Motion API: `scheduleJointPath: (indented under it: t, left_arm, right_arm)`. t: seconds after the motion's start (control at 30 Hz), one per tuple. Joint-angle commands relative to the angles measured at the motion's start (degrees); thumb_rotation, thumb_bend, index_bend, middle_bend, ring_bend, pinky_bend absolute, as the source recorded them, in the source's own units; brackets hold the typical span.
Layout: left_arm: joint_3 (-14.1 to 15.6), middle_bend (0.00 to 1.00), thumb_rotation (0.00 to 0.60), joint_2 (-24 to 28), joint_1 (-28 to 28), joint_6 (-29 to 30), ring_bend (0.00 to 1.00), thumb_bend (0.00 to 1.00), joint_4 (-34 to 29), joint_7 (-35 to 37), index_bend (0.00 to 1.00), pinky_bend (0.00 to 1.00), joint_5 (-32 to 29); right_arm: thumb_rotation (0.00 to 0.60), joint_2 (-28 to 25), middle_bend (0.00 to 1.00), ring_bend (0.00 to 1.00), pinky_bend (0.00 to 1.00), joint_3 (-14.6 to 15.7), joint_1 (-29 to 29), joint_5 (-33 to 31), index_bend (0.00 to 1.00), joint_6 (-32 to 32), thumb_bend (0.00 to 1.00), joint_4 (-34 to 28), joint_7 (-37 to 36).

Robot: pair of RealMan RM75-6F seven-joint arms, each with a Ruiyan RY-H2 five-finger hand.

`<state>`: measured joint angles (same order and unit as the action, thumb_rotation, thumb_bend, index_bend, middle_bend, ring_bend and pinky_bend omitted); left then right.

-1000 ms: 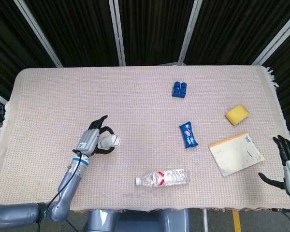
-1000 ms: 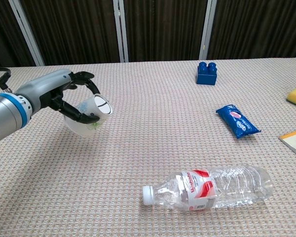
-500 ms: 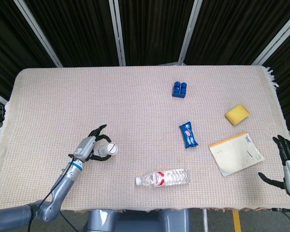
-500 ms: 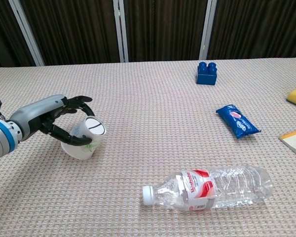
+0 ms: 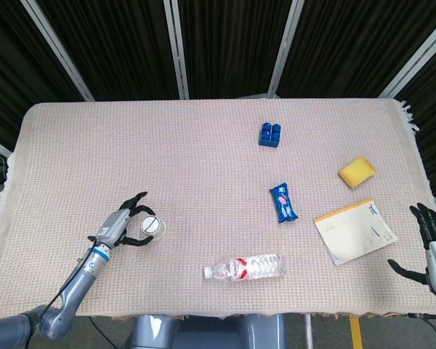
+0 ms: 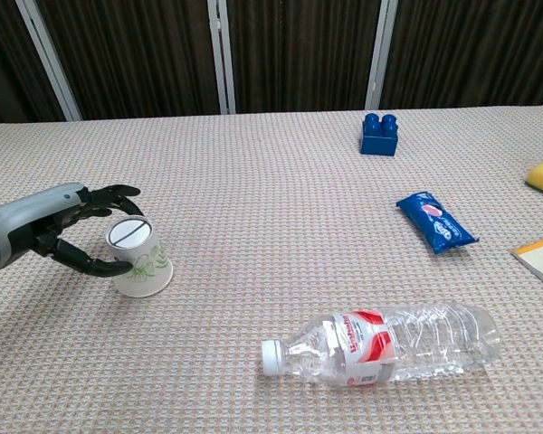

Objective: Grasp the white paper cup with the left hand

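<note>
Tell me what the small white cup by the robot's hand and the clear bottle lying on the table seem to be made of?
The white paper cup looks like matte paper, with a faint green print. The clear bottle looks like thin glossy plastic: see-through, ribbed, with a white cap.

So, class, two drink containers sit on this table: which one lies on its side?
The clear plastic bottle near the front edge lies on its side, cap pointing left. The white paper cup, by the left hand, stands upside down.

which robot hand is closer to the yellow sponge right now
The right robot hand. It sits at the table's near right edge, below the yellow rectangular sponge. The left robot hand is far across the table, around the white paper cup.
</note>
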<state>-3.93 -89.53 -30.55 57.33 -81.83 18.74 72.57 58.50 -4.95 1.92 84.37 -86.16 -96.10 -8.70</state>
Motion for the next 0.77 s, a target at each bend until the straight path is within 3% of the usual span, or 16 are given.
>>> scheduleJointPath:
  t: [0.03,0.23,0.4,0.57,0.77]
  left_arm:
    - [0.49,0.0,0.6,1.48,0.6,-0.14,0.0,0.17,-0.75,0.47,0.18,0.0,0.61]
    - [1.17,0.0,0.6,5.07,1.76,0.54,0.0,0.17,-3.17,0.7,0.01,0.0,2.19]
    - [1.56,0.0,0.6,7.56,4.01,5.76,0.0,0.17,-4.38,-1.68,0.0,0.0,4.87]
    - [2.8,0.0,0.6,10.25,8.06,15.02,0.0,0.14,-5.18,-13.83,0.0,0.0,7.35]
    - [6.38,0.0,0.6,17.31,17.14,27.98,0.0,0.07,-13.4,-32.69,0.0,0.0,7.11]
  right_arm:
    - [0.6,0.0,0.0,0.0,0.0,0.1,-0.02,0.12,0.0,0.0,0.06,-0.06,0.17]
    - [0.6,0.01,0.0,0.0,0.0,0.23,0.02,0.21,0.0,0.14,0.06,-0.2,0.65]
    - [0.6,0.19,0.0,0.0,0.0,0.3,0.06,0.4,0.0,0.12,0.06,0.02,1.01]
    - [0.6,0.48,0.0,0.0,0.0,0.32,0.26,0.29,0.0,0.46,0.06,0.21,1.59]
    - [0.6,0.71,0.0,0.0,0.0,1.13,0.66,1.49,0.0,1.2,0.05,0.25,3.5]
